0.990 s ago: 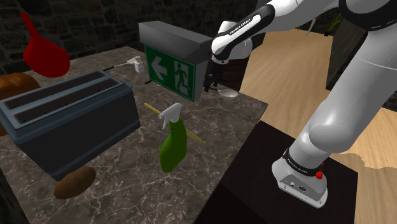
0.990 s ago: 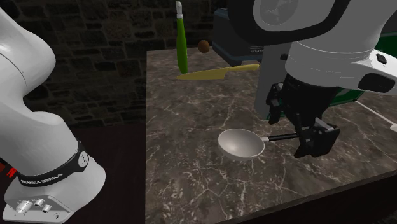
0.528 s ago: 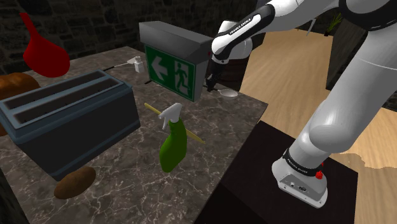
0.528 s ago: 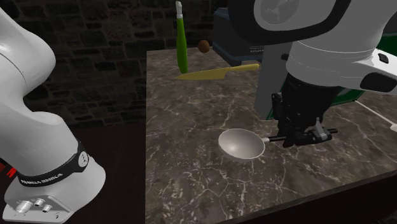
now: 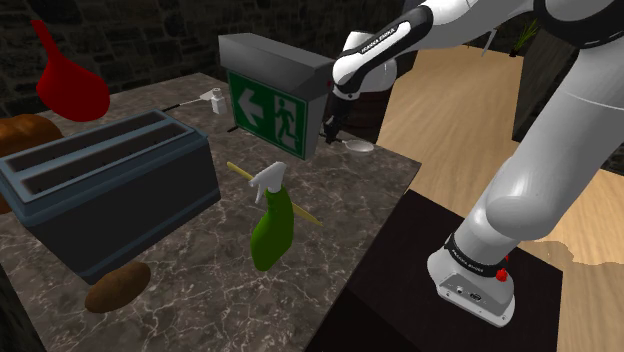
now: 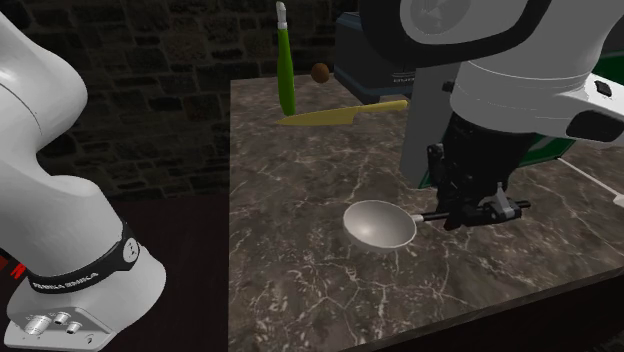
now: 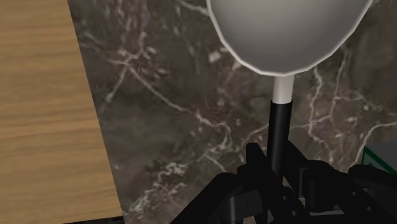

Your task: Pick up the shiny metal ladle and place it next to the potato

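- Wrist view: gripper point(image 7: 278, 167) closed narrowly on the black handle of the ladle point(image 7: 289, 32).
- Second exterior view: the ladle's grey bowl rests on the marble counter point(image 6: 300, 200), near its edge.
- Shoulder view: potato point(image 5: 117, 286) lies well apart, beside the blue toaster point(image 5: 100, 190).

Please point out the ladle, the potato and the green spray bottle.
ladle point(image 6: 380, 225): second exterior view, middle of its bowl.
potato point(image 5: 117, 286): shoulder view, middle of its body.
green spray bottle point(image 5: 270, 238): shoulder view, on its green body.

Dark stone wall point(image 5: 150, 35), upper left. Pale wood floor point(image 5: 445, 110) upper right, beside the dark marbled bench point(image 5: 350, 200).
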`<state>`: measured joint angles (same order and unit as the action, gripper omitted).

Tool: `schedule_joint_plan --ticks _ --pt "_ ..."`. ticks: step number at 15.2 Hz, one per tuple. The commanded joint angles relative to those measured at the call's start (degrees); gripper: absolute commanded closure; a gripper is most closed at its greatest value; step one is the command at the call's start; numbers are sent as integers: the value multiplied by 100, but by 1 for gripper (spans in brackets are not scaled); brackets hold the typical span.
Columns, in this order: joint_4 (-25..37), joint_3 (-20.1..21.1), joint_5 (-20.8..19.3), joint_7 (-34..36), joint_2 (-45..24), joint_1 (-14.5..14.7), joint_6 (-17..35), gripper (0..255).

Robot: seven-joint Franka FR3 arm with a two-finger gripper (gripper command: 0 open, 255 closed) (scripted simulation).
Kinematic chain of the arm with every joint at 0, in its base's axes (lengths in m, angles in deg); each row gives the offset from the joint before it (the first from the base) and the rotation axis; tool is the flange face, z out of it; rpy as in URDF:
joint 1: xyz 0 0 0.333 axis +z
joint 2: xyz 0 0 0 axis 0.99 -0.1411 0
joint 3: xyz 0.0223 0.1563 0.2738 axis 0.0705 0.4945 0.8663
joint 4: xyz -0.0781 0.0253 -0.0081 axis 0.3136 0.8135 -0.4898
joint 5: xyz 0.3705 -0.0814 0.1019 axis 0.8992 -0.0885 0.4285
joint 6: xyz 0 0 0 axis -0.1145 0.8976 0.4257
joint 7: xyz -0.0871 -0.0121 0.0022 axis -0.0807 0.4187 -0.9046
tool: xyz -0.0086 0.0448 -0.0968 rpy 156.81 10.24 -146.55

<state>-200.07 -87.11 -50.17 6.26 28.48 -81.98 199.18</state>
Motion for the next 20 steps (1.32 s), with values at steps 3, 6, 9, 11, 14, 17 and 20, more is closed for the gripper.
schedule_joint_plan --ticks 3,6,9,11,14,17,20 --pt "80 -6 -89 82 179 -2 -259 255" --pt "172 -9 -156 148 319 -7 -485 255" --pt "275 -10 -215 208 448 -11 -712 255" --pt "350 -10 -250 245 528 -14 -863 255" --pt "471 -8 -297 297 639 -18 -1091 255" --pt "604 -6 -338 344 738 -22 -1319 255" --pt "748 -4 -373 388 826 -25 -1547 255"
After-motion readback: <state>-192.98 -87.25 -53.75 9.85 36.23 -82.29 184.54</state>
